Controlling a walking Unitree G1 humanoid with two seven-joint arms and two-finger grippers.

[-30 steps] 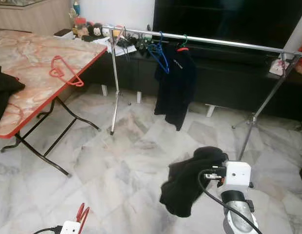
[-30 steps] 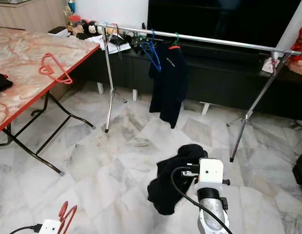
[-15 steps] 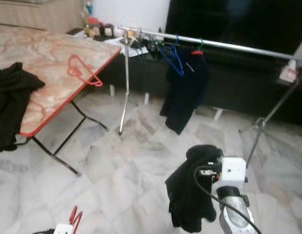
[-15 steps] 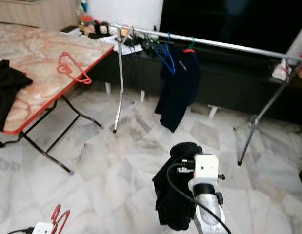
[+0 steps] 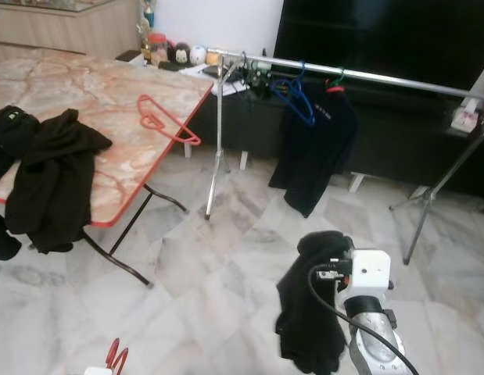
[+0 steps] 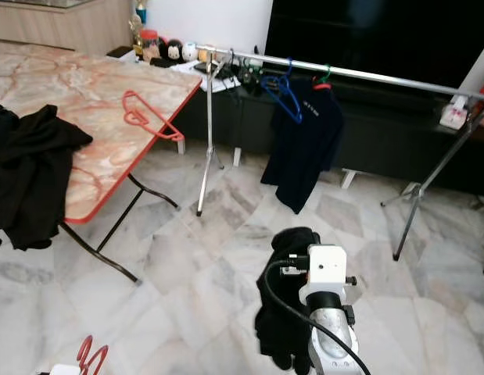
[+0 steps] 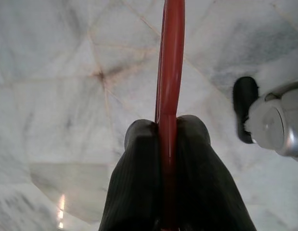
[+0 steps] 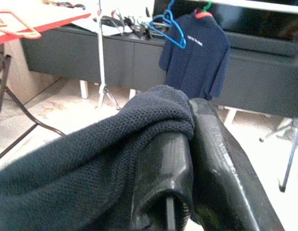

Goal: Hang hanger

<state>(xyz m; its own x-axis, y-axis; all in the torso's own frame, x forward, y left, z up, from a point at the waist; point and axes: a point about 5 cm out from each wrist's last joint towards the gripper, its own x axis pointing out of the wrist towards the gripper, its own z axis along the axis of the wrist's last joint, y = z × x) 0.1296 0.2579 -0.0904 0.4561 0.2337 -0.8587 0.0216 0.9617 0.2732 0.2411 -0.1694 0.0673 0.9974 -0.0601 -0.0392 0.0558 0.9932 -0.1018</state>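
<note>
White marble floor underfoot, silver clothes rail ahead of us. Our left gripper is clamped on a red plastic hanger, low and well short of the rail. Our right gripper pinches a dark navy knit garment. Navy T-shirt and blue hanger hang on the rail.

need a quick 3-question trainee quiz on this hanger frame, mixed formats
1. True or false: the left gripper is shut on a red hanger.
2. What does the right gripper hold? A) dark knit garment B) blue hanger C) bottle
3. Fill in: the navy shirt hangs on the ____.

Key: 1 true; 2 A; 3 rail.
</note>
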